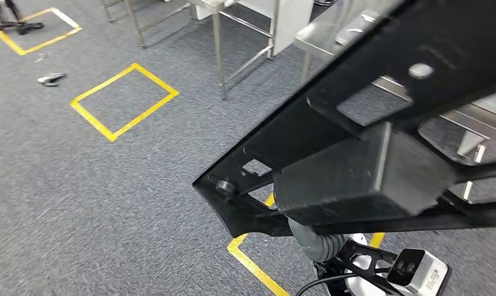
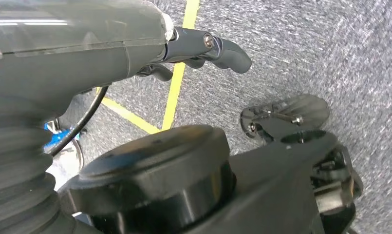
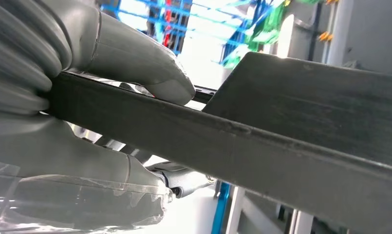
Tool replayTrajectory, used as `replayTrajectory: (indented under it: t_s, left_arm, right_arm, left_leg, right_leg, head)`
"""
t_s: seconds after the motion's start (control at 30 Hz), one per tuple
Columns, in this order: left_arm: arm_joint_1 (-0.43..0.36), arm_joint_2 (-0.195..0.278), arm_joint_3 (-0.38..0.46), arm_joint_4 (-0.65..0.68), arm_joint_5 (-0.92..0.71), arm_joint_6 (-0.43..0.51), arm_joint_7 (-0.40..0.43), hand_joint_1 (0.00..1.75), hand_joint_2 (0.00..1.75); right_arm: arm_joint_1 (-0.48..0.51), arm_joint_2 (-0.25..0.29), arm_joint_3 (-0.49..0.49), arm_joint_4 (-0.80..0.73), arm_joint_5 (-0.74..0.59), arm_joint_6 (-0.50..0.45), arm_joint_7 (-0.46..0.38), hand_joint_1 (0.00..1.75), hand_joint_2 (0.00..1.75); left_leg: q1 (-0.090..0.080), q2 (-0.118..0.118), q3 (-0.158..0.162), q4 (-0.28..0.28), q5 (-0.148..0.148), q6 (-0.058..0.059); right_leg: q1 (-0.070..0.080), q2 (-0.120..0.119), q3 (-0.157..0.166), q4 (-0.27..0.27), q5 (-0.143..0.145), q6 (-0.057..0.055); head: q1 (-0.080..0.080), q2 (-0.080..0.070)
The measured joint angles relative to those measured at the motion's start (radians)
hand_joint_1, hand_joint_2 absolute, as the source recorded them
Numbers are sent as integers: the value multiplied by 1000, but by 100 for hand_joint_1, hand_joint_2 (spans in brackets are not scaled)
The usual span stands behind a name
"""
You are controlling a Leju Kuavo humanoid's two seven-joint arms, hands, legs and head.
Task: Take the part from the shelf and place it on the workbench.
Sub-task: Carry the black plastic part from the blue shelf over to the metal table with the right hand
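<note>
A large black part (image 1: 356, 172) with a boxy block and open frame sections hangs close in front of me, above the grey carpet. My right hand (image 3: 121, 58) grips its long edge (image 3: 306, 112), thumb on one face and fingers on the other. In the head view only the grey ribbed wrist (image 1: 316, 242) shows under the part. The steel workbench (image 1: 331, 31) stands at the upper right, partly hidden behind the part. My left hand (image 2: 208, 48) hangs over the carpet and holds nothing, its dark fingers loosely extended.
Yellow tape squares mark the carpet at the left (image 1: 123, 100) and just below the part (image 1: 251, 262). Metal table legs (image 1: 219, 55) stand at the top middle. A small grey object (image 1: 51, 78) lies on the floor at the far left.
</note>
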Motion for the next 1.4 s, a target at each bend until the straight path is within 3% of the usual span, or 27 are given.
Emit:
replayTrajectory:
  t_s: [0.03, 0.07, 0.13, 0.2, 0.27, 0.33, 0.37, 0.43, 0.47, 0.5, 0.53, 0.57, 0.63, 0.7, 0.77, 0.8, 0.87, 0.93, 1.0, 1.03, 1.07, 1.13, 1.17, 1.27, 1.33, 1.4]
  left_arm:
    - [0, 0, 0, 0, 0, 0, -1, 0, 175]
    - [0, 0, -1, 0, 0, 0, -1, 0, 175]
    - [1, 0, -3, 0, -3, -2, -1, 0, 175]
    - [2, 0, -7, 0, -8, -5, -1, 0, 175]
    - [1, 0, -11, 0, -10, -7, -1, 0, 175]
    - [0, 1, -15, 0, -12, -8, -2, 0, 175]
    - [1, 1, -17, 0, -12, -8, -3, 0, 175]
    - [1, 1, -17, 0, -11, -10, -6, 0, 175]
    - [-1, 2, -17, 0, -11, -11, -8, 0, 175]
    - [-3, 2, -17, 0, -10, -12, -10, 0, 175]
    - [-4, 2, -17, 0, -11, -12, -10, 0, 175]
    - [-4, 2, -18, 0, -11, -11, -9, 0, 175]
    - [1, 2, -18, 0, -12, -10, -7, 0, 175]
    - [4, 3, -18, 0, -13, -9, -5, 0, 175]
    - [2, 2, -18, 0, -13, -9, -5, 0, 175]
    - [1, 1, -19, 0, -13, -9, -4, 0, 175]
    - [3, 0, -19, 0, -13, -8, -4, 0, 175]
    - [7, 0, -19, 0, -13, -7, -4, 0, 175]
    - [9, 0, -19, 0, -13, -4, -4, 0, 175]
    - [10, 0, -19, 0, -13, -3, -4, 0, 175]
    - [10, 0, -19, 0, -13, -1, -3, 0, 175]
    - [11, -1, -19, 0, -13, 0, -2, 0, 175]
    - [12, -2, -19, 0, -13, 1, -2, 0, 175]
    - [11, -4, -20, 1, -14, 3, -1, 0, 175]
    - [10, -3, -23, 1, -16, 3, -1, 0, 175]
    - [9, -3, -25, 0, -19, 2, -1, 0, 175]
  right_arm:
    - [0, 0, 0, 0, 0, 0, 0, 175, 175]
    - [0, 0, 0, 0, 0, 0, 0, 175, 175]
    - [-1, 0, 0, 0, 0, 0, 0, 175, 175]
    - [-2, 1, 0, 0, 0, 0, 0, 175, 175]
    - [-1, 2, 0, -1, 0, 0, 0, 175, 175]
    - [-1, 4, 0, -3, 0, 0, 0, 175, 175]
    - [-2, 5, 0, -3, -1, 0, -1, 175, 175]
    - [-2, 8, 1, -4, -1, 1, -1, 175, 175]
    - [-2, 8, 1, -3, -1, 1, 0, 175, 175]
    - [-1, 8, 1, -3, 0, 1, 0, 175, 175]
    - [-1, 8, 1, -3, 0, 1, 0, 175, 175]
    - [-1, 8, 1, -3, 0, 1, 0, 175, 175]
    - [-1, 8, 1, -2, 0, 0, 0, 175, 175]
    - [-1, 9, 1, -3, 1, 0, 0, 175, 175]
    - [1, 10, 2, -4, 3, 0, 0, 175, 175]
    - [1, 11, 2, -5, 3, 0, 0, 175, 175]
    - [-2, 11, 1, -6, 3, 1, 0, 175, 175]
    - [-4, 11, 2, -6, 3, 2, 0, 175, 175]
    - [-2, 11, 2, -5, 3, 2, 0, 175, 175]
    - [-1, 11, 2, -5, 2, 2, 0, 175, 175]
    - [-1, 11, 1, -5, 2, 3, 0, 175, 175]
    - [-1, 11, 1, -5, 2, 3, 0, 175, 175]
    - [-2, 11, 1, -5, 2, 3, -1, 175, 175]
    - [0, 11, 1, -6, 2, 2, -2, 175, 175]
    - [2, 12, 0, -6, 3, -1, -3, 175, 175]
    - [0, 15, 0, -7, 4, -3, -4, 175, 175]
  left_leg:
    - [1, 11, 3, 1, -4, -2]
    - [1, 20, 8, 2, -9, -5]
    - [-1, 37, 17, 6, -20, -15]
    - [-5, 51, 25, 7, -29, -27]
    - [-6, 65, 32, 3, -37, -39]
    - [-2, 45, 27, 30, -57, -48]
    - [1, 24, 8, 72, -79, -51]
    - [3, -9, -60, 204, -133, -52]
    - [4, -14, -93, 263, -149, -54]
    - [4, -17, -112, 294, -147, -55]
    - [5, -18, -112, 284, -122, -56]
    - [6, -22, -96, 240, -81, -56]
    - [12, -64, -54, 128, -13, -56]
    - [14, -103, -31, 64, -13, -48]
    - [12, -97, -21, 42, -28, -31]
    - [11, -88, -14, 38, -29, -24]
    - [12, -65, 9, 27, -34, -11]
    - [7, -40, 28, 23, -45, -2]
    - [2, -17, 46, 23, -61, 1]
    - [-1, -6, 57, 22, -71, 2]
    - [-3, 5, 71, 22, -81, 2]
    - [-9, 21, 99, 16, -101, 1]
    - [-10, 28, 110, 11, -109, -2]
    - [-13, 43, 134, -4, -112, -17]
    - [-13, 32, 140, 23, -104, -24]
    - [-9, 3, 90, 116, -117, -28]
  right_leg:
    - [-4, -5, 11, -23, 23, 4]
    - [-7, -17, 41, -81, 58, 6]
    - [-3, -60, 108, -207, 107, 3]
    - [5, -79, 131, -254, 111, -10]
    - [7, -56, 133, -257, 108, -22]
    - [3, -35, 141, -266, 106, -35]
    - [0, -25, 146, -270, 105, -42]
    - [1, -8, 153, -271, 99, -51]
    - [2, 4, 157, -270, 96, -53]
    - [3, 16, 162, -269, 92, -53]
    - [2, 31, 169, -267, 86, -51]
    - [2, 46, 177, -264, 80, -47]
    - [-1, 74, 184, -255, 67, -37]
    - [-3, 97, 172, -246, 63, -23]
    - [-4, 110, 161, -242, 68, -9]
    - [-5, 99, 160, -237, 70, -3]
    - [-1, 49, 134, -187, 59, 4]
    - [2, 6, 63, -76, 29, 9]
    - [2, -1, -11, 13, 17, 8]
    - [4, -2, -26, 13, 36, 4]
    - [7, -5, -22, -22, 72, -3]
    - [20, -23, 21, -142, 149, -24]
    - [28, -32, 39, -189, 160, -34]
    - [39, -38, 65, -237, 146, -54]
    - [31, -31, 96, -261, 146, -61]
    - [23, -25, 127, -274, 137, -65]
  head:
    - [0, 0]
    - [0, 0]
    - [0, 0]
    - [-1, 0]
    - [-1, 0]
    - [-3, 0]
    - [-4, 0]
    - [-6, 0]
    - [-6, 0]
    - [-6, 0]
    - [-6, 0]
    - [-6, 0]
    - [-6, 0]
    - [-6, 0]
    - [-7, 0]
    - [-6, 0]
    - [-3, 0]
    - [0, 0]
    - [0, 0]
    - [0, 0]
    - [0, 0]
    - [-2, 0]
    - [-5, 0]
    - [-9, 0]
    - [-9, 0]
    - [-12, 0]
